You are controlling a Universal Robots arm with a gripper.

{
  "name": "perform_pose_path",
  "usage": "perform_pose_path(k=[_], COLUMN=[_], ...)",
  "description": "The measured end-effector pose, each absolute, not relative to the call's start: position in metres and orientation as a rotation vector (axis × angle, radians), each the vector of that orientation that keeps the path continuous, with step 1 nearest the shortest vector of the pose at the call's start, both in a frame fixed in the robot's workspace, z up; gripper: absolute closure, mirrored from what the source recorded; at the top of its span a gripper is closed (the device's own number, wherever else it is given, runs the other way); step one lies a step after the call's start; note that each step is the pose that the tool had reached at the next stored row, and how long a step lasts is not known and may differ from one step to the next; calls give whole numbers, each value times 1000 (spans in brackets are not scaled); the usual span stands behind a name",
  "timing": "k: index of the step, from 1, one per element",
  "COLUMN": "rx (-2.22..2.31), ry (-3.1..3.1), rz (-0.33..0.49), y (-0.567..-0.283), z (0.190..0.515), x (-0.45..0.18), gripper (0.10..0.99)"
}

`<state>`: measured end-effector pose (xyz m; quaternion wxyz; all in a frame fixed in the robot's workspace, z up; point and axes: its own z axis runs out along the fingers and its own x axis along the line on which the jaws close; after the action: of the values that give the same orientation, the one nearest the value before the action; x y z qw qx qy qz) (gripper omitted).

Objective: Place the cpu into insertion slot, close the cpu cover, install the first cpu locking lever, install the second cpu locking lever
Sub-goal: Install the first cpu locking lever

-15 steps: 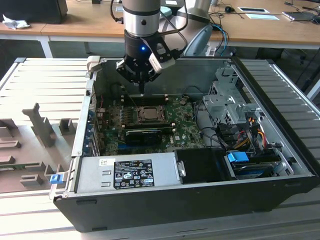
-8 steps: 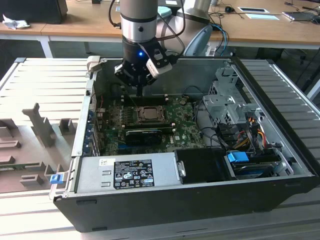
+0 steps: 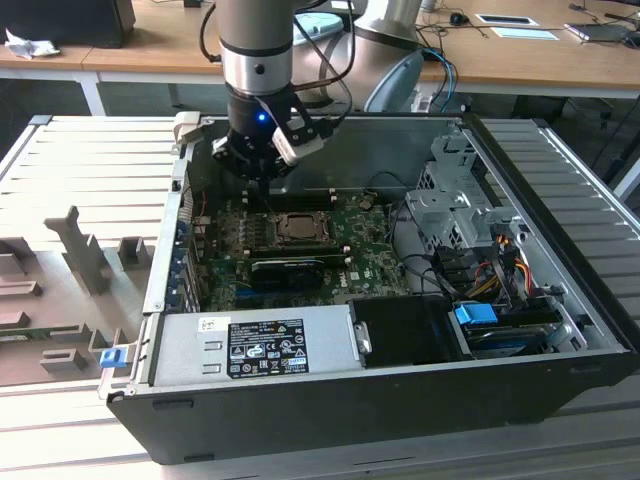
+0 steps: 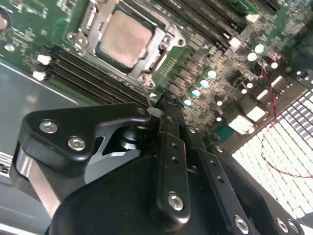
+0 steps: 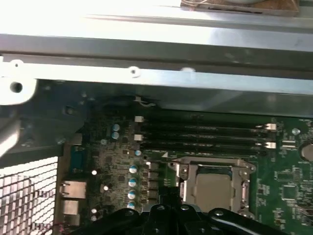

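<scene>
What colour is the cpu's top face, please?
The cpu is matte silver-grey, clearest in the second wrist view.

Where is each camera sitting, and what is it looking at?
Exterior view: off the arm, outside the open computer case, looking down into it; the arm and gripper show.
Second wrist view: on the arm, looking past the gripper at the motherboard; the gripper's black body shows.
First wrist view: on the arm, facing the motherboard and the case's metal wall; the gripper's tip shows.
Both wrist views share the cpu and the long memory slots.
</scene>
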<state>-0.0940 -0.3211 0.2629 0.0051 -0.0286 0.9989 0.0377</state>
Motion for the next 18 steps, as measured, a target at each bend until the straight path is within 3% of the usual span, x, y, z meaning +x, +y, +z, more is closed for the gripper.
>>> perform_pose_path(k=[18], rx=[-90], ry=[3128], rz=[118], y=[-315], z=[254], x=[-115], gripper=[980])
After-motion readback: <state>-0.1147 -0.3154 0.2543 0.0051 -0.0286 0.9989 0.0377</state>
